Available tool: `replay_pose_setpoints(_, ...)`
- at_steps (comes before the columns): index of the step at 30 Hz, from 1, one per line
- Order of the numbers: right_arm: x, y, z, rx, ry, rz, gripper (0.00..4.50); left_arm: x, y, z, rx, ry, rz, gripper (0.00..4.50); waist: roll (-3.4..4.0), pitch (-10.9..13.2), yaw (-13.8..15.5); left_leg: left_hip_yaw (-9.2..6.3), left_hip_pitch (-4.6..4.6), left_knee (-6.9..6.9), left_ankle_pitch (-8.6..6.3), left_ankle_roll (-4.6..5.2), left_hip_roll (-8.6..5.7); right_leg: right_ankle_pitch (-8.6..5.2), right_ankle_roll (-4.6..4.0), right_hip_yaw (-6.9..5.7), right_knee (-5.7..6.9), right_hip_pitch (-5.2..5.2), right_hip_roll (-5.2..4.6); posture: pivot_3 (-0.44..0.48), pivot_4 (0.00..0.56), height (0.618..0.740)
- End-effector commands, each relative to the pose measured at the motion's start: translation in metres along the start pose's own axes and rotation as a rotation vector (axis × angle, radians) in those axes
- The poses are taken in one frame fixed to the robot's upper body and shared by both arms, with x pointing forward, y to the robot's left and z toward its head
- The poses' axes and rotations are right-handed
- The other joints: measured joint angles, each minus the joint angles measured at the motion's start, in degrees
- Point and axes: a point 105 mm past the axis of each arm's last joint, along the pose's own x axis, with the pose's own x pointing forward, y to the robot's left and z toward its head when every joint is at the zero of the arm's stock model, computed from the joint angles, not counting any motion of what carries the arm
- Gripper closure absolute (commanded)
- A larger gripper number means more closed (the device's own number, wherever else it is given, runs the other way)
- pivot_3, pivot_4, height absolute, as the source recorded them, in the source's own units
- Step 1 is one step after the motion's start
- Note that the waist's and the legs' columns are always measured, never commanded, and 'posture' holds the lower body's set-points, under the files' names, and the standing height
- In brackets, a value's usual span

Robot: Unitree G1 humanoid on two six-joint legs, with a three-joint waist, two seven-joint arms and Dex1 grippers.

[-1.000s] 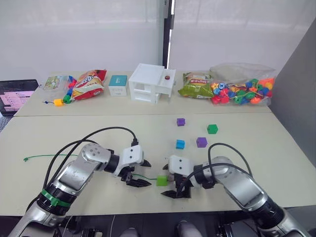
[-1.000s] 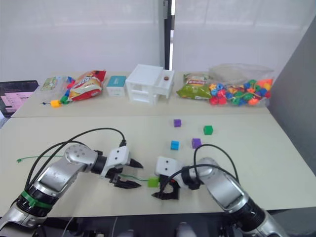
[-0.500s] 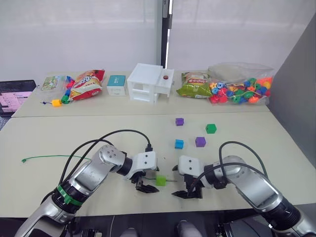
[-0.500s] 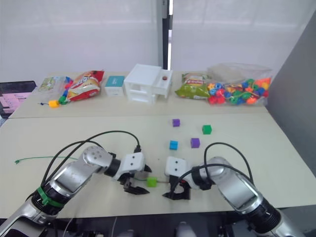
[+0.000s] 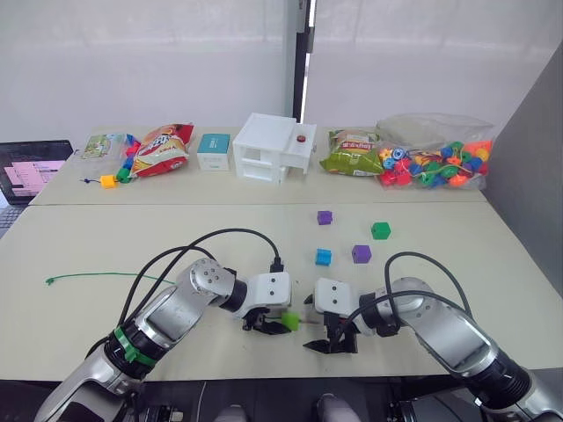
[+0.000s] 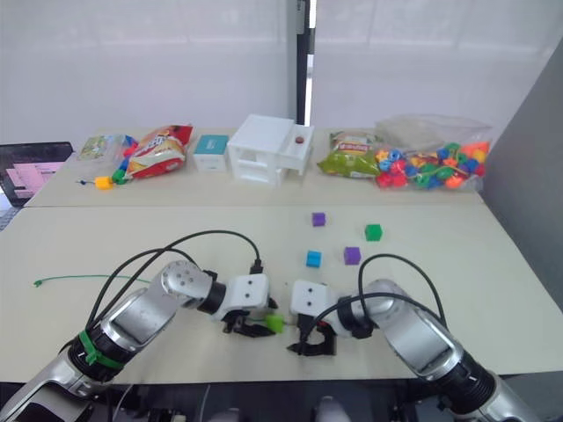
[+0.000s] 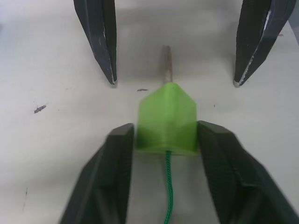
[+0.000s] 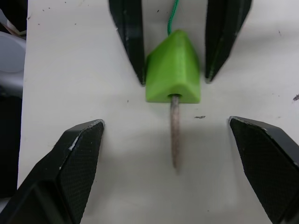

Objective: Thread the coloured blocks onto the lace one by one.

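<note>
Bare surface (image 5: 106,242) lies open at left and lower right of the frame. At lower centre, the left pincer (image 5: 274,323) and right pincer (image 5: 327,343) crowd the green block (image 5: 289,321); 4 loose blocks (image 5: 323,257) dot the centre right.

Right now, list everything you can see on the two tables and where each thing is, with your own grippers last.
light green block: one, near table front, lace through it
lace: one, green, running from the far left to the block; stiff tip sticking out the other side
loose blocks: four; two purple, one green, one blue, right of centre on the near table
white box: one, far table centre
teal box: one, left of the white box
snack bags: two; red far left, green right of the white box
bags of beads: two, mixed colours; far right, far left
laptop: one, left edge
left gripper: fingers around the block
right gripper: open, either side of the tip
</note>
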Motion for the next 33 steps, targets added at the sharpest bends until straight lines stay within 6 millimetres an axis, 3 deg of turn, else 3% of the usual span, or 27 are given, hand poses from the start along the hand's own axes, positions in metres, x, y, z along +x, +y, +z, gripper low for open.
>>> replay_pose_setpoints(1,0.001,-0.003,-0.005,0.002,0.023,-0.017,0.0,0.001,-0.006,-0.006,0.0,0.03,-0.042,3.18,0.0,0.0,-0.11,0.0,0.0,0.0,0.0,0.0,0.0,0.0,0.0,0.0,0.0,0.0,0.0,0.0,0.15,0.74)
replay_pose_setpoints(4,0.002,-0.005,-0.007,0.006,0.029,-0.032,0.8,0.001,-0.006,-0.007,0.001,0.036,-0.045,3.18,0.0,0.0,-0.25,0.0,0.0,0.0,0.0,0.0,0.0,0.0,0.0,0.0,0.0,0.0,0.0,0.0,0.15,0.74)
replay_pose_setpoints(15,-0.002,-0.014,-0.011,-0.011,0.063,-0.057,4.48,-0.001,-0.009,-0.008,0.012,0.049,-0.066,3.18,0.0,0.0,-0.67,0.0,0.02,0.01,0.0,0.0,0.0,0.0,0.0,0.0,0.01,0.04,0.0,0.0,0.15,0.74)
replay_pose_setpoints(20,-0.003,-0.015,-0.014,-0.028,0.079,-0.058,4.5,-0.006,-0.01,-0.014,0.017,0.073,-0.073,3.18,0.0,0.0,-0.77,-0.01,0.02,0.01,0.0,0.0,0.01,0.0,0.0,0.0,0.01,0.03,0.0,0.0,0.15,0.74)
replay_pose_setpoints(23,-0.002,-0.014,-0.011,-0.04,0.064,-0.049,4.5,-0.021,-0.006,-0.033,0.008,0.128,-0.049,3.18,0.0,-0.01,-1.01,0.0,0.03,0.0,0.0,0.0,0.03,0.0,0.0,0.0,0.02,0.01,0.02,0.0,0.15,0.74)
replay_pose_setpoints(27,-0.002,-0.011,-0.001,-0.058,0.027,-0.034,4.5,-0.099,0.008,-0.111,-0.07,0.362,0.079,3.18,0.0,-0.01,-1.79,0.01,0.14,-0.06,0.0,0.0,0.09,0.0,-0.01,0.0,0.06,-0.01,0.08,0.0,0.15,0.74)
replay_pose_setpoints(33,-0.004,-0.011,0.004,-0.068,0.013,-0.043,4.5,-0.186,0.009,-0.167,-0.192,0.485,0.27,3.18,0.09,0.0,-2.37,0.05,0.45,-0.25,0.01,0.02,0.14,-0.11,-0.15,0.0,0.34,0.0,0.12,0.0,0.15,0.74)
